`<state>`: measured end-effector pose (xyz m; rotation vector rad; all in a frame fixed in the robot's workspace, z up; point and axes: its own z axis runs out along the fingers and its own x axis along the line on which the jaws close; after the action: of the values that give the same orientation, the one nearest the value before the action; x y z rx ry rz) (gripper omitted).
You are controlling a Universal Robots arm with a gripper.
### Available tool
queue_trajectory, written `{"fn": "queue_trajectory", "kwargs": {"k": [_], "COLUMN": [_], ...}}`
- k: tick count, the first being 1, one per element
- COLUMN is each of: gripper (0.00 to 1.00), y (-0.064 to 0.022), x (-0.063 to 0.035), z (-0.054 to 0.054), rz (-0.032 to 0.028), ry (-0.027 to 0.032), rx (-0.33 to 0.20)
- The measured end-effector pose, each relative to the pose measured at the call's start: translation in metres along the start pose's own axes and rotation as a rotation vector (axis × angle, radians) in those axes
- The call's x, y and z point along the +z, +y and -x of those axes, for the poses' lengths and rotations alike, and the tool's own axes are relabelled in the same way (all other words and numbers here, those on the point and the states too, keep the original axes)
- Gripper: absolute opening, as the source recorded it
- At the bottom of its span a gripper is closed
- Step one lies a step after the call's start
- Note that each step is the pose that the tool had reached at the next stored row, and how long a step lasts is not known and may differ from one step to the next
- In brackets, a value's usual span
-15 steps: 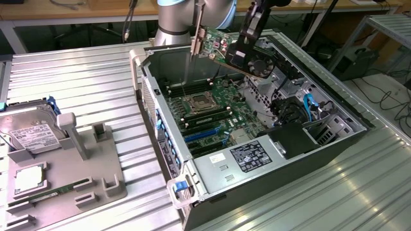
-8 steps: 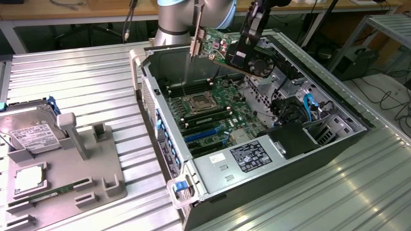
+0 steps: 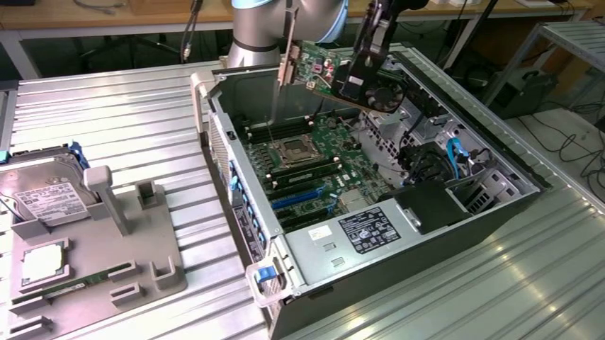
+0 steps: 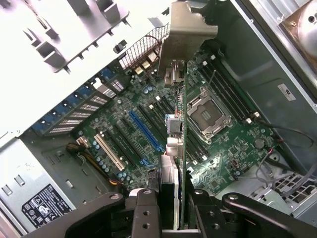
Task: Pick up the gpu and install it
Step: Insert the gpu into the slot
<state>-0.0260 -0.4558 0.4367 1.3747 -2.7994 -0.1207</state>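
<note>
— Gripper [image 3: 359, 67], entry one: condition?
— Partly closed, jaws clamped across the gpu [image 3: 381, 94], one finger [image 4: 143, 213] on each face. Card held on edge.
— Location of the gpu?
— In the air over the far end of the open computer case [image 3: 378, 283]. Silver bracket [image 3: 283, 64] toward the exterior view's left, fan face toward the exterior view's right. Clear of the motherboard [image 3: 312, 166]; touching no slot.
— Items beneath?
— One CPU socket [image 3: 291, 151]; one blue expansion slot [image 4: 146, 131] nearer, empty.
— Outside the case?
— Grey fixture [image 3: 113, 269] on the exterior view's left, hard drive [image 3: 42, 195] at its far end.
— Task tally?
— Pick-up: done. Install: outstanding. Card judged not seated, given the gap between it and the board.
</note>
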Motion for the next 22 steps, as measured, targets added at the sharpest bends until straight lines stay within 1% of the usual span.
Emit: {"fn": "queue_trajectory", "kwargs": {"k": [7,13,17,18,22], "gripper": [0.28,0.28,0.28,0.28,0.28], "y": [0.0,0.0,0.0,0.0,0.0], "x": [0.0,0.0,0.0,0.0,0.0001], "z": [-0.0001,0.0,0.0,-0.0001,0.0], "rz": [0.001,0.0014,0.0022,0.0026,0.0018], "ry": [0.0048,0.0073,0.0114,0.0132,0.0151], "rx": [-0.062,-0.093,-0.145,-0.168,-0.195]}}
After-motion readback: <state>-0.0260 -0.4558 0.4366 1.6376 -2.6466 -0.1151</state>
